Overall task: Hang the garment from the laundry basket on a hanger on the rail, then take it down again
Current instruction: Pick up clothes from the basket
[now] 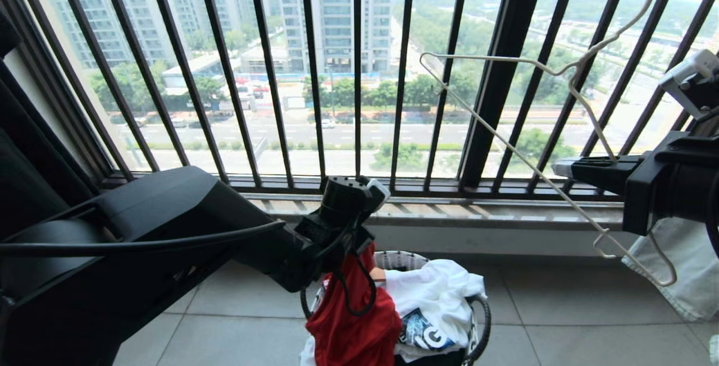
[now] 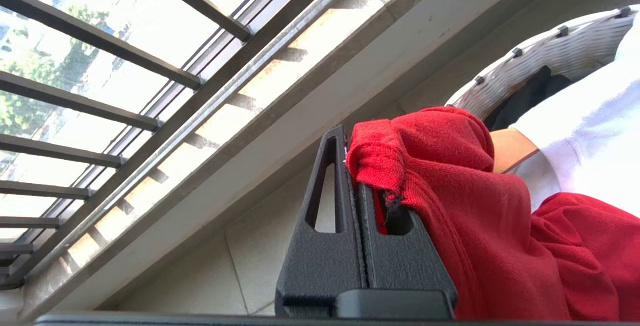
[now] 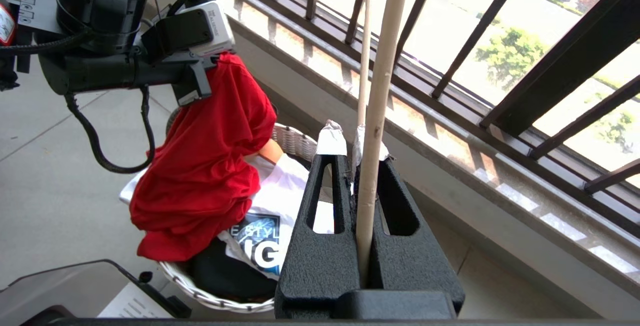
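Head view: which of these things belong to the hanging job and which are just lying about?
In the job:
- red garment, pinched by the left gripper
- off-white hanger, clamped in the right gripper
- laundry basket

Lying about:
- white printed shirt
- black T-shirt
- window railing

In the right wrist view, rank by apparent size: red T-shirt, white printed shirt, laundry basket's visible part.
1. red T-shirt
2. white printed shirt
3. laundry basket, mostly covered, so its rank is unsure.
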Available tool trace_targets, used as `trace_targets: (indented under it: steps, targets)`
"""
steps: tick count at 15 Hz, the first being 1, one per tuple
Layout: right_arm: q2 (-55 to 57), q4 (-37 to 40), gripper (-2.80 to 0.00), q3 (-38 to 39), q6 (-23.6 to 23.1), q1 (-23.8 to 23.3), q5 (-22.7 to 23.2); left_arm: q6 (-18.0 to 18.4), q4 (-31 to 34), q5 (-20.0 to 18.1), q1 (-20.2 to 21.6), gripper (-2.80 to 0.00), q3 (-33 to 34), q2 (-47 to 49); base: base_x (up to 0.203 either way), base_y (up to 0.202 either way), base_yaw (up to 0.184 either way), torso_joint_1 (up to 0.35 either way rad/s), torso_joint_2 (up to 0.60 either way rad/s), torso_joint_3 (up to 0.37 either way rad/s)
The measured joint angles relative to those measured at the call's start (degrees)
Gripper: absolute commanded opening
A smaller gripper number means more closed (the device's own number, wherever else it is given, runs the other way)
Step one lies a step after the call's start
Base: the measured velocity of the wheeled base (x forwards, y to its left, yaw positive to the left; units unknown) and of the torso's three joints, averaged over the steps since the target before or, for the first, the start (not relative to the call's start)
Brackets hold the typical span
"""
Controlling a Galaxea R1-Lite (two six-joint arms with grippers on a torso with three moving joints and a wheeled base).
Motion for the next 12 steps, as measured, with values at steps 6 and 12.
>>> trace_targets:
  steps: [6, 12]
  targets:
    - [0.06, 0.00, -2.80, 0.05, -0.02, 0.00, 0.00, 0.00, -0.09, -0.13, 0.00, -2.80, 0.00, -0.05, 0.000, 0.000, 0.000, 0.000, 0.00, 0.199]
    - [0.06, -0.01, -2.80, 0.05, 0.05, -0.02, 0.00, -0.13, -0.13, -0.22, 0.05, -2.80, 0.00, -0.02, 0.000, 0.000, 0.000, 0.002, -0.02, 0.052]
